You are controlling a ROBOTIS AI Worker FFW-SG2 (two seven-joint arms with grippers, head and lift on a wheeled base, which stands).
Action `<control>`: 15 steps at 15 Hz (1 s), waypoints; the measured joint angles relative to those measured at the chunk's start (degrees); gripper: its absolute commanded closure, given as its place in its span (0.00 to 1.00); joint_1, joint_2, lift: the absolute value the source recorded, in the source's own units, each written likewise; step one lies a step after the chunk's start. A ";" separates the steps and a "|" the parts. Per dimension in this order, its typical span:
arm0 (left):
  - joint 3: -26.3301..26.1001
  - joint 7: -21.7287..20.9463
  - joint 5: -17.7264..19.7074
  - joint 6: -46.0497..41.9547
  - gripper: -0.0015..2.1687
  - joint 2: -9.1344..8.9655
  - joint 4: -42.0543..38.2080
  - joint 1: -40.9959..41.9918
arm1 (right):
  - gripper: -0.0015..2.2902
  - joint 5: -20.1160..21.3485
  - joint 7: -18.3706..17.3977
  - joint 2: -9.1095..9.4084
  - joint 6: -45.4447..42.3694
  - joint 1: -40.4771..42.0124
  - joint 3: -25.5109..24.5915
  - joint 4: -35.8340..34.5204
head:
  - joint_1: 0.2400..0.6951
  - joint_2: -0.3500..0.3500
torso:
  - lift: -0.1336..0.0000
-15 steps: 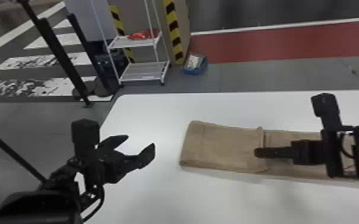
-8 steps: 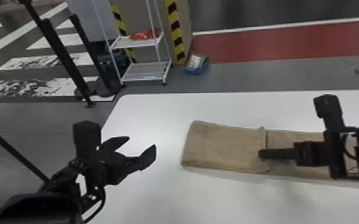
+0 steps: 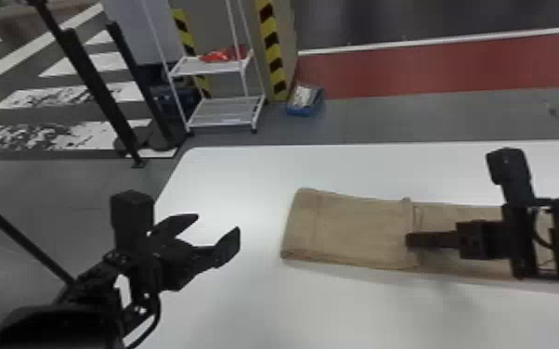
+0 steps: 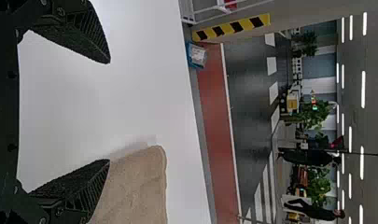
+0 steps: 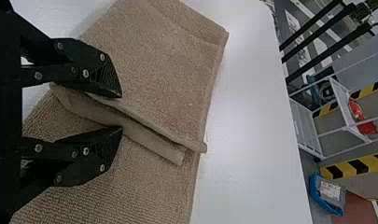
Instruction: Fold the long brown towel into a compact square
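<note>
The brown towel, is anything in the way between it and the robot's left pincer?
Nothing I can see. Between the left pincer and the brown towel there's just flat white table. The right pincer is over at the towel's folded-over edge, not in between.

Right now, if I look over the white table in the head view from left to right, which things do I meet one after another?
Left claw → left end of the brown towel → right claw. The towel's right part overlaps the right claw, so I leave it unplaced.
</note>
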 measured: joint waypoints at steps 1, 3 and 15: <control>0.01 0.00 0.00 -0.02 0.07 0.00 -0.01 0.02 | 0.48 0.06 0.00 0.00 -0.06 0.00 0.03 0.00 | 1.00 0.89 | 0.07; 0.07 0.00 0.00 -0.03 0.07 0.00 -0.01 0.03 | 0.48 0.12 0.00 0.00 -0.16 0.00 0.02 0.00 | 1.00 0.89 | 0.07; 2.12 -0.70 1.49 -0.41 0.07 0.05 -0.02 0.02 | 0.48 -3.85 0.45 0.01 7.20 5.48 -1.87 -13.83 | 1.00 0.93 | 0.07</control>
